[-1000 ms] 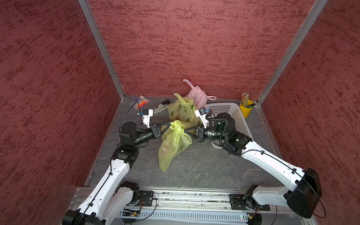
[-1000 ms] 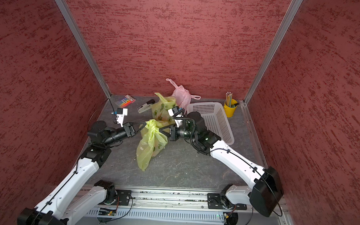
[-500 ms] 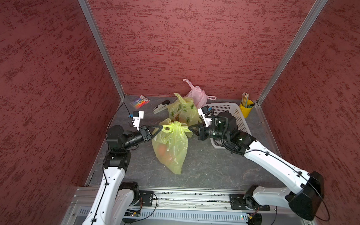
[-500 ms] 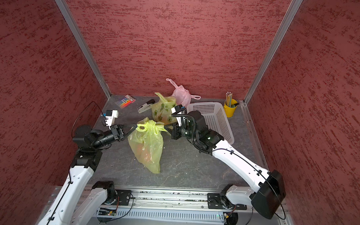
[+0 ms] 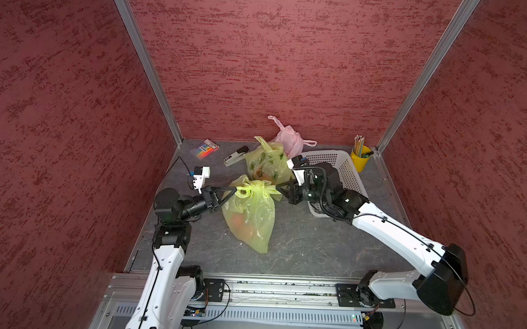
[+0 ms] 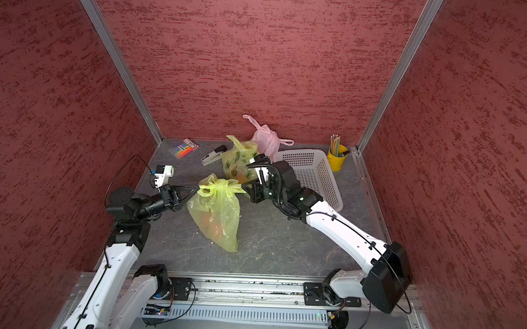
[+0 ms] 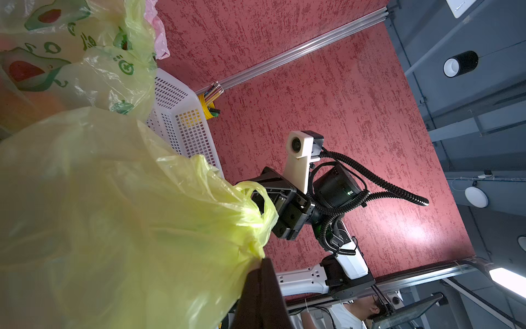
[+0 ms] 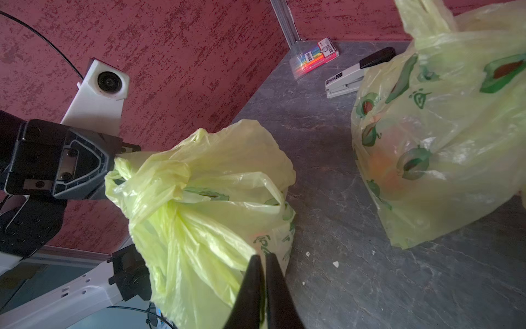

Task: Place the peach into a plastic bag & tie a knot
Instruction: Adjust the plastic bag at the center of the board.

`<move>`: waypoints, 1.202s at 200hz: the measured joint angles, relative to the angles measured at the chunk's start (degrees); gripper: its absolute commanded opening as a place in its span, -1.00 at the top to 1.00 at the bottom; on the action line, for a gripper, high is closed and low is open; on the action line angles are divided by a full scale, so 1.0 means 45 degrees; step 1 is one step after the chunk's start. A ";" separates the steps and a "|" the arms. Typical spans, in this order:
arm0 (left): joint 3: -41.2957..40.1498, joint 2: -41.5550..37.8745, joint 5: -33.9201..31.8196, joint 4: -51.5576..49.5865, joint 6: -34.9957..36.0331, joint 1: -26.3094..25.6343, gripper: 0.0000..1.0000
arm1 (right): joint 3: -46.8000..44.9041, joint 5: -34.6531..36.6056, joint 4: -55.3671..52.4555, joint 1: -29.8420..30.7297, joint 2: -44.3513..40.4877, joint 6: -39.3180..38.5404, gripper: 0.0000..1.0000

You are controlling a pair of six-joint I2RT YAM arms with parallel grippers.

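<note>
The yellow-green plastic bag [image 5: 251,219] [image 6: 216,215] hangs above mid-table, its handles drawn sideways from a knot [image 5: 257,189] at the top. An orange peach [image 5: 240,223] [image 6: 212,225] shows through the film. My left gripper [image 5: 235,189] [image 7: 263,260] is shut on the left handle. My right gripper [image 5: 278,189] [image 8: 263,256] is at the right handle's end. Its jaws stand a narrow slit apart, with the bag's plastic [image 8: 199,199] at their tips.
Behind the bag are a second, printed yellow bag [image 5: 266,165] and a pink bag [image 5: 288,140]. A white basket [image 5: 337,171] lies under my right wrist. A yellow pencil cup [image 5: 360,155], a stapler [image 5: 235,159] and a marker pack [image 5: 205,148] sit at the back.
My left arm drew back to the left, stretching the handles apart and swinging the bag's lower end towards the right. The right jaws have parted slightly.
</note>
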 measured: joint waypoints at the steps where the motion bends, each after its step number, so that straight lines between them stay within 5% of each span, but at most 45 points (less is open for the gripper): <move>1: -0.0005 0.0024 -0.0005 0.0049 -0.0024 -0.0005 1.00 | 0.0005 0.0024 -0.0010 0.0000 0.0000 0.0029 0.04; 46: -0.0121 0.0311 -0.0160 0.0709 -0.0306 -0.0044 1.00 | 0.1642 0.0699 -0.0865 -0.0063 0.0010 -0.0199 -0.39; 81: -0.0121 0.0306 -0.0204 0.0879 -0.0316 -0.0097 1.00 | 0.3007 -0.0860 -0.0447 0.0024 0.0452 0.0087 -0.64; 150: -0.0209 0.0330 -0.0238 0.0889 -0.0316 -0.0277 1.00 | 0.3424 -0.3570 0.0121 0.0277 0.3376 0.0602 -0.71; 240: -0.0209 0.0593 -0.0296 0.0971 -0.0311 -0.0559 1.00 | 0.2293 -0.5853 0.2346 0.0418 0.3585 0.2472 0.29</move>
